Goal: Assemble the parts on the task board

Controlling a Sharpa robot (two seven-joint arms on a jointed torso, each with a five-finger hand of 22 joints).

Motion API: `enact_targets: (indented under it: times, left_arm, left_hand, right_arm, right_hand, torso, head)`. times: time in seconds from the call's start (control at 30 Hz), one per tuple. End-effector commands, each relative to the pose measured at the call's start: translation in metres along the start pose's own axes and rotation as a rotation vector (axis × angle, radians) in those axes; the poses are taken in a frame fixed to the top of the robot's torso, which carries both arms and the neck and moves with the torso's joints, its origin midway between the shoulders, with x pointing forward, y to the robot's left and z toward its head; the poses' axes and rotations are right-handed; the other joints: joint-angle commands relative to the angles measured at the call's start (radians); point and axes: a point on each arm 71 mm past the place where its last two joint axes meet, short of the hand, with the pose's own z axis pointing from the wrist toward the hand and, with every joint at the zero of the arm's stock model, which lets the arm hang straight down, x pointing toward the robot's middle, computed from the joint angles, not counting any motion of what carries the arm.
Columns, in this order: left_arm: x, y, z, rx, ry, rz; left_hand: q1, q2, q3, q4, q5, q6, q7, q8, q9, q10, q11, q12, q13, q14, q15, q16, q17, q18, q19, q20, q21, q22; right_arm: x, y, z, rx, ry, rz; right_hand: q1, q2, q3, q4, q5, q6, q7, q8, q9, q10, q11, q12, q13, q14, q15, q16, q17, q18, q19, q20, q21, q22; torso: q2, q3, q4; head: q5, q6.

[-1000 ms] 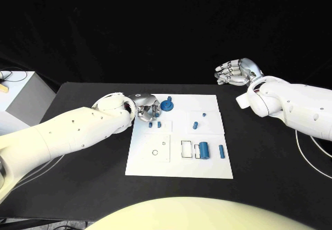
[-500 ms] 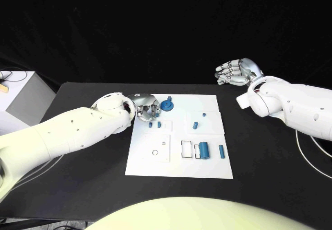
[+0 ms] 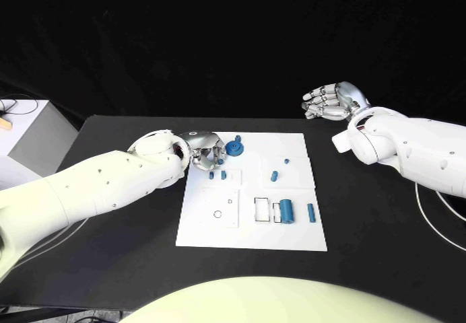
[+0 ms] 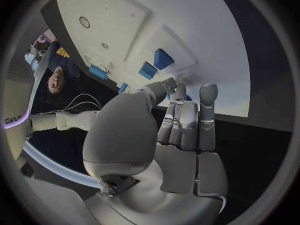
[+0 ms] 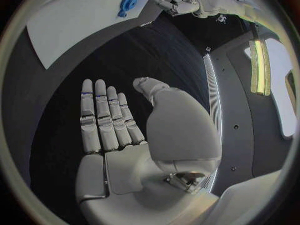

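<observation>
Head view: left hand (image 3: 205, 152) is sitting at the far-left corner of the task board (image 3: 252, 232), fingers curled down beside the blue wheel-shaped part (image 3: 234, 147). Can't tell whether it's actually touching or holding anything, since the palm is blocking the fingertips. Left wrist view isn't helping much: fingers (image 4: 186, 116) are bent, curling in toward the thumb over the white board, with two small blue blocks (image 4: 156, 64) just past the tips. On the board, two small pegs (image 3: 217, 175) are standing near the left hand, a short piece (image 3: 275, 176) is lying mid-board, and a cylinder (image 3: 287, 210) and a thin rod (image 3: 311, 212) are lying near the right edge. Right hand (image 3: 330, 101) is hovering off the board past its far-right corner, well apart; right wrist view is showing its fingers (image 5: 105, 116) flat, extended and holding nothing.
</observation>
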Motion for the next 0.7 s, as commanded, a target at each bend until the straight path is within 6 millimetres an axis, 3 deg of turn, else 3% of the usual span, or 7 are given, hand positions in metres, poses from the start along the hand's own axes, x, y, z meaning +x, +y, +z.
enact_targets:
  times: [0.03,0.33,0.5,0.7]
  left_arm:
    - [-0.0014,-0.0015,-0.0001,0.012,-0.014,-0.004]
    - [-0.0009,-0.0001,-0.0017,0.006,0.000,-0.004]
    - [-0.0004,0.0003,-0.0024,0.004,0.010,-0.003]
    - [-0.0004,-0.0010,-0.0028,0.011,0.013,-0.003]
  left_hand:
    - [0.009,0.001,0.008,-0.002,-0.001,0.003,-0.003,0.002,0.001,-0.008,0.000,0.012,0.005,0.003,-0.003,0.004,0.000,-0.013,0.002,-0.002,0.002,0.001]
    - [0.011,0.002,0.016,-0.007,-0.002,0.008,-0.007,0.001,0.001,-0.029,-0.006,0.074,0.043,0.014,-0.007,0.018,0.031,-0.013,0.001,-0.007,0.008,0.006]
    - [0.004,-0.003,0.030,-0.009,-0.002,0.012,-0.009,0.000,0.002,-0.084,-0.013,0.200,0.114,0.030,-0.012,0.041,0.077,-0.015,0.001,-0.011,0.017,0.019]
    - [-0.002,-0.007,0.044,-0.009,-0.002,0.017,-0.012,0.003,0.007,-0.120,-0.017,0.300,0.163,0.044,-0.016,0.057,0.114,-0.016,0.002,-0.014,0.025,0.028]
  right_arm:
    - [0.0007,0.0007,0.0002,-0.008,0.011,-0.002]
    - [0.0006,0.0002,0.0001,-0.006,0.011,-0.003]
    - [0.0005,-0.0001,0.0000,-0.006,0.010,-0.003]
    - [0.0006,-0.0002,0.0000,-0.006,0.011,-0.003]
  right_hand:
    - [-0.008,0.001,0.005,0.002,0.002,0.005,0.042,-0.003,-0.001,0.007,0.000,0.002,-0.001,0.004,0.001,-0.004,-0.001,0.006,0.006,0.003,0.005,-0.001]
    - [-0.008,0.001,0.005,0.002,0.002,0.005,0.042,-0.003,-0.001,0.007,0.000,0.002,-0.001,0.004,0.001,-0.004,-0.001,0.006,0.006,0.003,0.005,-0.001]
    - [-0.008,0.001,0.005,0.002,0.002,0.005,0.042,-0.003,-0.001,0.007,0.000,0.002,-0.001,0.004,0.001,-0.004,-0.001,0.006,0.006,0.003,0.005,-0.001]
    - [-0.008,0.001,0.005,0.002,0.002,0.005,0.042,-0.003,-0.001,0.007,0.000,0.002,-0.001,0.004,0.001,-0.004,-0.001,0.006,0.006,0.003,0.005,-0.001]
  torso:
    - [0.000,0.0005,-0.0010]
    - [-0.001,0.0009,-0.0004]
    - [0.000,0.0014,-0.0003]
    - [0.000,0.0009,-0.0011]
  head:
    - [0.000,0.000]
    - [-0.001,0.000]
    - [-0.001,0.000]
    - [0.000,0.000]
